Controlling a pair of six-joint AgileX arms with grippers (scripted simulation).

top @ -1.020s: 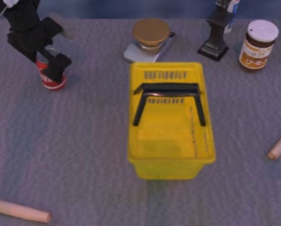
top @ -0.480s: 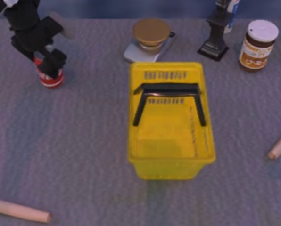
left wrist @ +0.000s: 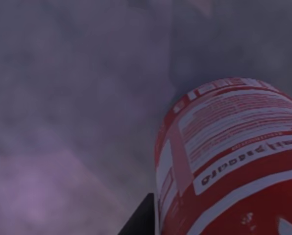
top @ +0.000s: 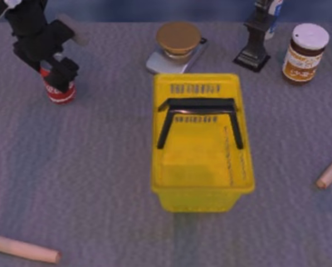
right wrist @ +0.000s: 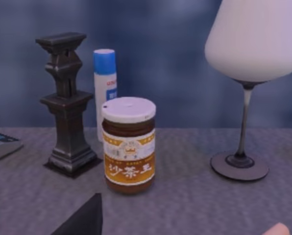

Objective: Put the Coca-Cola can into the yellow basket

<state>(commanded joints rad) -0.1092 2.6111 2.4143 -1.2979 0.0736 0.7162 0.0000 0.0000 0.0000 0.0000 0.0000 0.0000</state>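
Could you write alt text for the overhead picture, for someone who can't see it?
The left gripper sits over an upright Coca-Cola can at the grey table's far left. An empty yellow basket with a black handle stands in the middle. A brown jar is at the far right.

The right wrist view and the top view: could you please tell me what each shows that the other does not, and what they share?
Only the right wrist view shows a white wine glass standing beside the jar.

Only the top view shows the yellow basket, the Coca-Cola can at the table's left with the left end effector on it, and two wooden rods.

Both show a scale, the brown jar with its white lid, the dark stand and the blue-capped bottle behind it.
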